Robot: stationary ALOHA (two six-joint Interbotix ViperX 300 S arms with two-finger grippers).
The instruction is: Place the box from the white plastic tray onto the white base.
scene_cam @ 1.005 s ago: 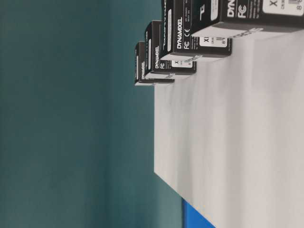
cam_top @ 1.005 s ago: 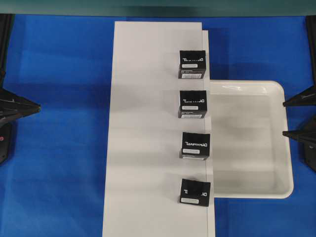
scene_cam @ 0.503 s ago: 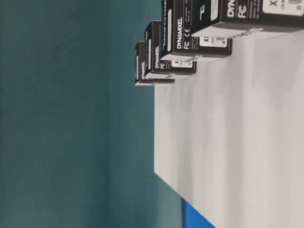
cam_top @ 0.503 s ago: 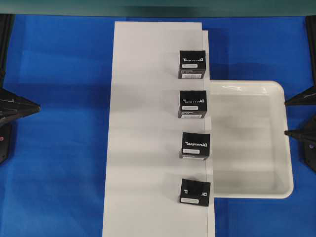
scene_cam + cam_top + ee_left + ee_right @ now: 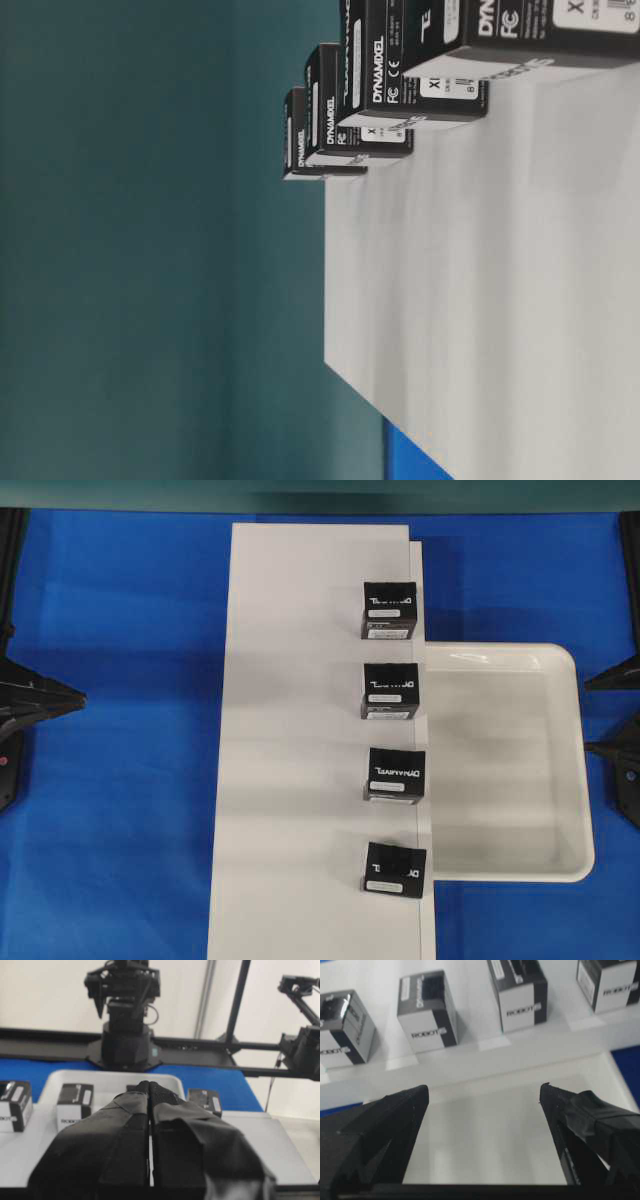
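The box [image 5: 395,868], black with a nearly plain top, stands on the white base [image 5: 300,730] near its front right edge, last in a row of boxes. It also shows in the right wrist view [image 5: 340,1030] and the left wrist view [image 5: 205,1101]. The white plastic tray [image 5: 500,780] lies right of the base and holds nothing; the right wrist view shows its bare floor [image 5: 485,1135]. My right gripper [image 5: 600,715] is open and empty at the tray's right rim, its jaws wide apart [image 5: 482,1089]. My left gripper [image 5: 60,695] is shut and empty, far left of the base [image 5: 149,1084].
Three black boxes with white logo lettering [image 5: 390,610] [image 5: 390,690] [image 5: 396,775] stand in a row along the base's right edge, behind the box. Blue cloth [image 5: 120,830] covers the table around the base. The other arm's base [image 5: 125,1045] stands to the right of the tray.
My right gripper has drawn back a little to the right, away from the tray. The left gripper and the boxes have not moved.
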